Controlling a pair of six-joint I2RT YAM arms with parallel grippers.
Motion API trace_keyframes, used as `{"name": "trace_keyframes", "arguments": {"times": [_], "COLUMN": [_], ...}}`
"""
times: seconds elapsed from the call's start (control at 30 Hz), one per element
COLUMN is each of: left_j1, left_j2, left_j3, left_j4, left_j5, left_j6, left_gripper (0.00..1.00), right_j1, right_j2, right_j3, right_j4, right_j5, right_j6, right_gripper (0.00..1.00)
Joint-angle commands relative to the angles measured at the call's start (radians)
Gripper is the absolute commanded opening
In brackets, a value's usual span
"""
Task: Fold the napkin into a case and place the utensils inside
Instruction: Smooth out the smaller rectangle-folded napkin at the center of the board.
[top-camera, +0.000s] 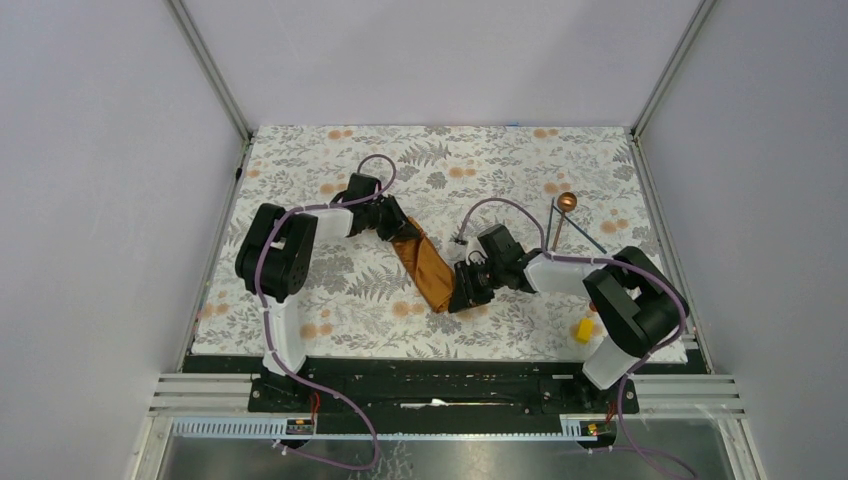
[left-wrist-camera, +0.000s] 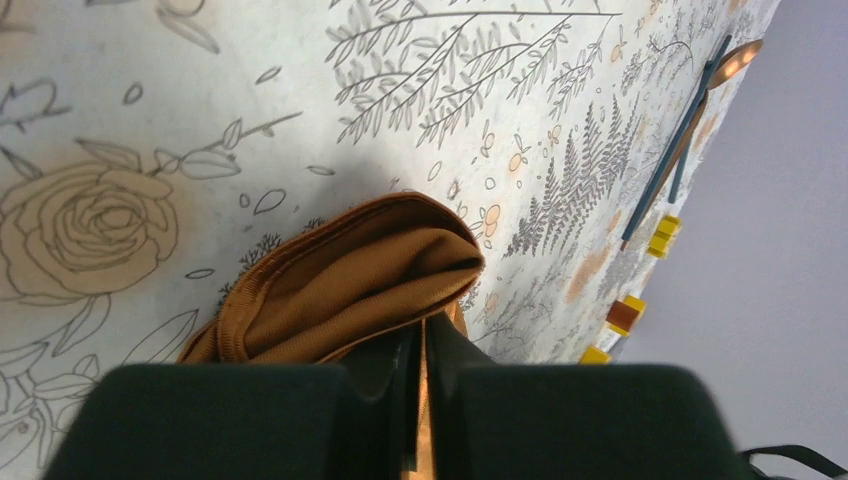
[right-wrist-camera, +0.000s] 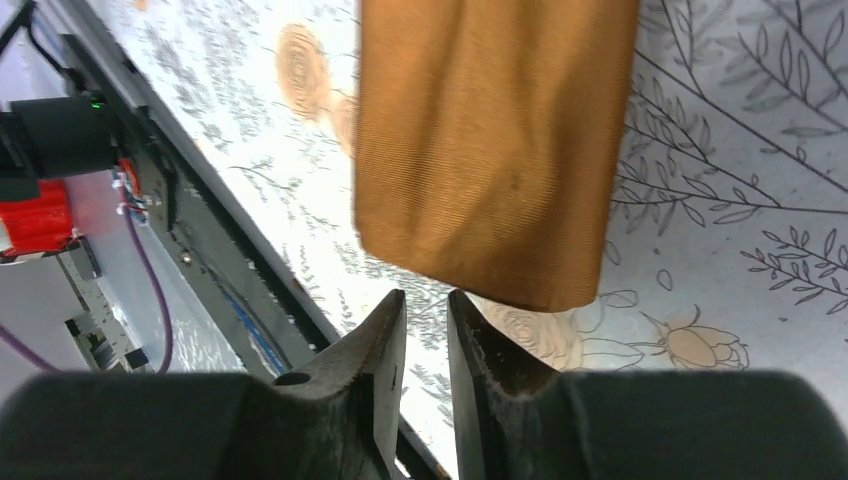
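Top external: we see the ribbed orange-brown napkin (top-camera: 428, 268), a long flat band mid-frame; left gripper (top-camera: 400, 231) clamps its upper end (cloth bunched there), right gripper (top-camera: 466, 292) slightly apart, empty, at its lower end.

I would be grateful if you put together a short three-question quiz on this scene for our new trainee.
1. True or false: the utensils already lie inside the napkin.
2. The napkin is: A) spread out as a square, B) folded into a long narrow strip, C) crumpled into a ball.
3. Which gripper pinches the napkin?
Key: 1 false; 2 B; 3 the left gripper.
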Motion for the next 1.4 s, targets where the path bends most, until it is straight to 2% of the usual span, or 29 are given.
{"name": "trace_keyframes", "arguments": {"times": [0.0,0.17,0.27,0.4,0.53,0.63,0.7,0.77,0.93,1.03,1.2,1.37], "left_j1": [-0.004,0.002,0.028,0.046,0.047,0.05,0.054,0.049,0.047,0.046,0.046,0.046], "left_j2": [-0.103,-0.128,-0.092,0.033,0.122,0.168,0.196,0.209,0.201,0.197,0.22,0.238], "left_j3": [0.052,0.095,0.104,0.152,0.171,0.176,0.196,0.21,0.227,0.234,0.271,0.32], "left_j4": [-0.027,-0.086,-0.077,-0.023,0.036,0.042,0.018,0.01,-0.051,-0.065,-0.099,-0.162], "left_j5": [0.033,0.052,0.045,0.069,0.082,0.049,0.039,0.05,0.04,0.039,0.043,0.04], "left_j6": [0.03,0.037,0.022,0.016,0.009,0.022,0.035,0.047,0.068,0.072,0.078,0.103], "left_gripper": [0.29,0.3,0.21,0.09,0.05,0.05,0.04,0.05,0.05,0.05,0.05,0.07], "right_j1": [0.008,0.008,0.006,-0.002,-0.038,-0.049,-0.049,-0.042,-0.037,-0.035,-0.015,-0.011], "right_j2": [-0.098,-0.117,-0.097,-0.022,0.042,0.104,0.129,0.085,-0.069,-0.065,0.08,0.127], "right_j3": [0.083,0.166,0.181,0.157,0.039,-0.023,-0.031,-0.029,0.049,0.1,0.059,-0.056], "right_j4": [-0.022,-0.107,-0.068,0.112,0.338,0.421,0.401,0.335,0.186,0.193,0.507,0.61], "right_j5": [-0.013,-0.017,-0.023,-0.073,-0.136,-0.152,-0.155,-0.128,-0.104,-0.13,-0.231,-0.189], "right_j6": [-0.004,0.003,0.017,0.078,0.156,0.15,0.128,0.105,0.091,0.107,0.305,0.334], "right_gripper": [0.3,0.34,0.44,0.5,0.5,0.52,0.52,0.53,0.64,0.69,0.68,0.68]}}
